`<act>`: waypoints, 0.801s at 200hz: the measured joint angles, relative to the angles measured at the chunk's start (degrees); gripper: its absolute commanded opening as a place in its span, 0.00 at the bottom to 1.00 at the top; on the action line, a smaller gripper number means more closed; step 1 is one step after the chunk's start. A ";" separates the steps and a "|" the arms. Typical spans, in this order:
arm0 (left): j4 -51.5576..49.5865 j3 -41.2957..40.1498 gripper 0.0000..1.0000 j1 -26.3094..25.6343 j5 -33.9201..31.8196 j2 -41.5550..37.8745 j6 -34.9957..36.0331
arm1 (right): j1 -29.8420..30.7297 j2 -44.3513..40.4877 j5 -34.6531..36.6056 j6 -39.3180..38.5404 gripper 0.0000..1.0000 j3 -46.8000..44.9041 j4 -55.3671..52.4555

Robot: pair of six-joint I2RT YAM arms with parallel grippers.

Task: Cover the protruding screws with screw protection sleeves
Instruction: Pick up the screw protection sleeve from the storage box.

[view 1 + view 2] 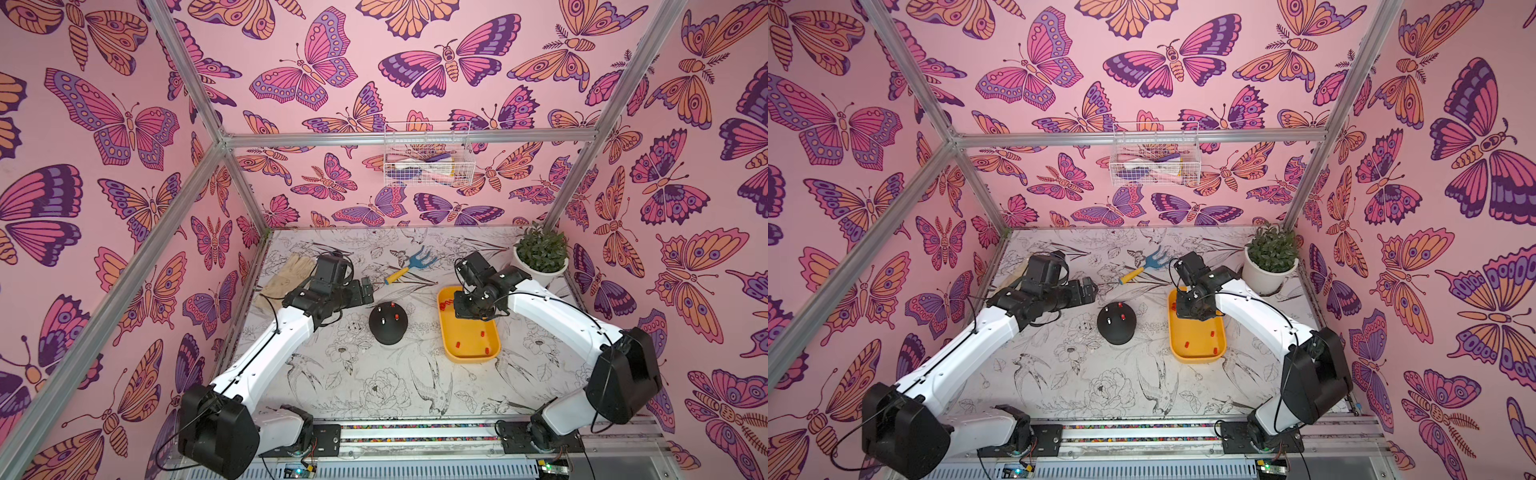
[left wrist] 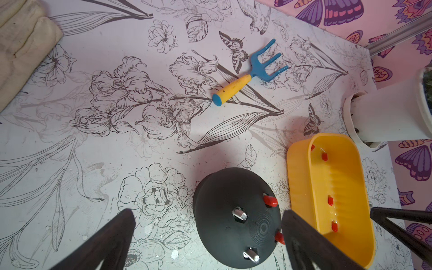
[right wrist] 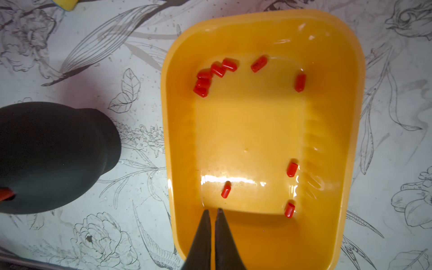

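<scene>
A black dome (image 1: 387,326) (image 2: 233,233) stands mid-table. On top, two bare protruding screws (image 2: 239,214) (image 2: 252,255) show beside two studs capped with red screw protection sleeves (image 2: 270,201) (image 2: 279,237). Several loose sleeves (image 3: 210,74) lie in the yellow tray (image 3: 168,140) (image 1: 465,328) to the dome's right. My left gripper (image 2: 207,211) (image 1: 366,291) hangs open behind and to the left of the dome, holding nothing. My right gripper (image 3: 213,210) is shut and empty over the tray, with one sleeve (image 3: 226,189) just beyond its tips.
A blue rake with a yellow handle (image 1: 409,268) lies behind the dome. A beige glove (image 1: 286,276) sits at the back left under the left arm. A potted plant (image 1: 540,257) fills the back right corner. A wire basket (image 1: 428,153) hangs on the back wall.
</scene>
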 measured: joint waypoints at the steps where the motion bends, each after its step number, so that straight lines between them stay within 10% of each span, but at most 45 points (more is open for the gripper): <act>1: 0.00 0.00 1.00 0.02 0.00 0.13 0.00 | -0.02 0.00 0.11 0.15 0.10 -0.09 -0.02; 160: 0.59 1.40 1.00 1.79 -1.03 5.27 1.27 | -4.20 8.17 8.52 7.74 0.11 -7.04 2.56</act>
